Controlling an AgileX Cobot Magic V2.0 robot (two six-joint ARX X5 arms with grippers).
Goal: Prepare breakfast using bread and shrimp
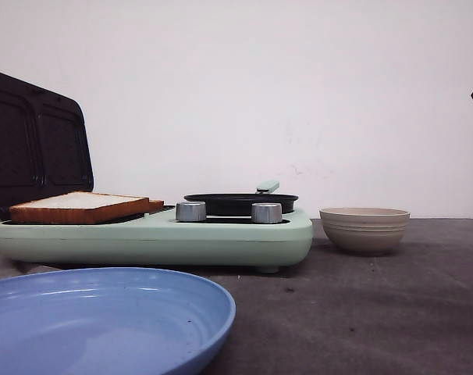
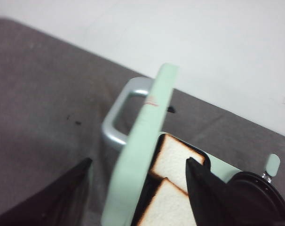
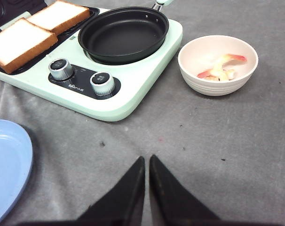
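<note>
The left hand (image 2: 138,188) is spread wide, while the right hand (image 3: 146,167) is pressed closed.

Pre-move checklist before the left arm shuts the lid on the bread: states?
1. Two white bread slices seated side by side in the dark toasting tray: ok.
2. Mint-green hinged lid open, between the left gripper's spread fingers: ok.
3. Finger contact with the lid: cannot tell.
4. Black round pan on the burner, empty: ok.
5. Red-orange shrimp in the beige ribbed bowl: ok.
6. Right gripper shut, clear of the cooker: ok.
</note>
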